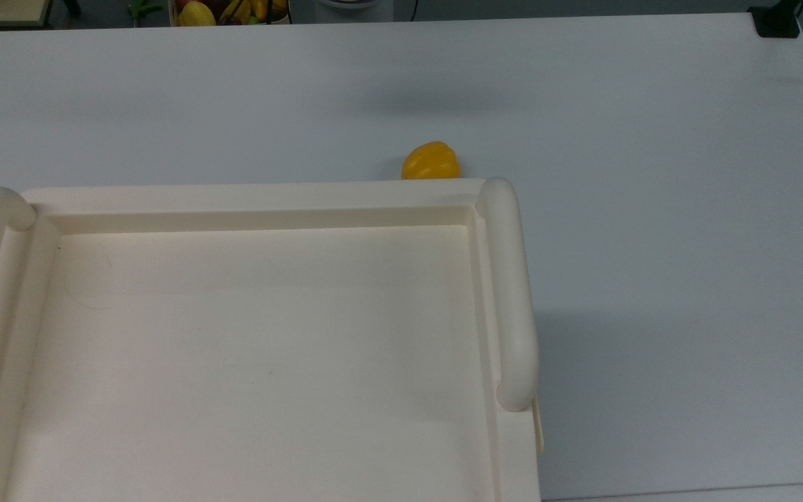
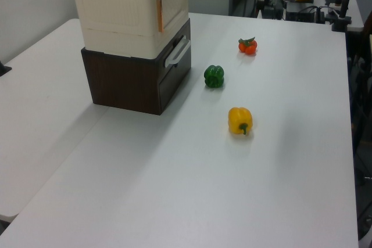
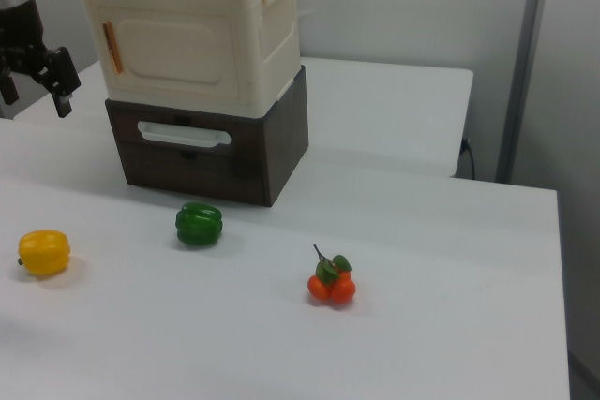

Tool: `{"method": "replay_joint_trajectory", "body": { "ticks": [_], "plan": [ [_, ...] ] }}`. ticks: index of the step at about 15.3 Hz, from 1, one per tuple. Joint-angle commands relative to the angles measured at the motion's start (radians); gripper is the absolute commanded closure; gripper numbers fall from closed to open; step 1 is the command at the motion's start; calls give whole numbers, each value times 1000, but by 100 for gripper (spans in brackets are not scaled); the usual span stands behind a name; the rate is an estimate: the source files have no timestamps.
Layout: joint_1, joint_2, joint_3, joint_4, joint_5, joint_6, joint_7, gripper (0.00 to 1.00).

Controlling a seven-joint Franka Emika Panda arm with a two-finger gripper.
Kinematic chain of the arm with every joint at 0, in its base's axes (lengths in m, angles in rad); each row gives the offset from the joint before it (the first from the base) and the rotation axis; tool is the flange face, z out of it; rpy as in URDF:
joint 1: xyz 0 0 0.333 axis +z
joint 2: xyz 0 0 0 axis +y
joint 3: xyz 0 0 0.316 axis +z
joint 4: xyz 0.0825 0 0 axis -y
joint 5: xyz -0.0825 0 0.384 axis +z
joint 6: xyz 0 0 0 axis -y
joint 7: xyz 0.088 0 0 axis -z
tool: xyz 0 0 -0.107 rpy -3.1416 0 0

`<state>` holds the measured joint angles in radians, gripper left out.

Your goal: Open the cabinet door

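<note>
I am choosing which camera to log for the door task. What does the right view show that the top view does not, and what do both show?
Right view alone: the closed cabinet door, the open gripper at the right view's left, apart from the cabinet, the dark drawer unit, green pepper and tomatoes. Top view alone: the inside of the cabinet's recessed top. Both: yellow pepper and white table.

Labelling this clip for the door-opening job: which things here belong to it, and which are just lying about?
Belongs to the job:
cabinet door
orange handle
gripper, open

Lying about:
yellow pepper
green pepper
tomatoes
dark drawer unit
</note>
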<state>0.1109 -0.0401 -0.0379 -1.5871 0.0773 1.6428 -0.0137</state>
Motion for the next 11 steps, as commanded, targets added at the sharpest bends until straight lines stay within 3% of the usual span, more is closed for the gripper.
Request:
{"method": "replay_joint_trajectory", "body": {
  "ticks": [1, 11],
  "plan": [
    [3, -7, -10, -16, -7, 22, -2, 0],
    [3, 3, -10, -13, 7, 34, -6, 0]
  ]
}}
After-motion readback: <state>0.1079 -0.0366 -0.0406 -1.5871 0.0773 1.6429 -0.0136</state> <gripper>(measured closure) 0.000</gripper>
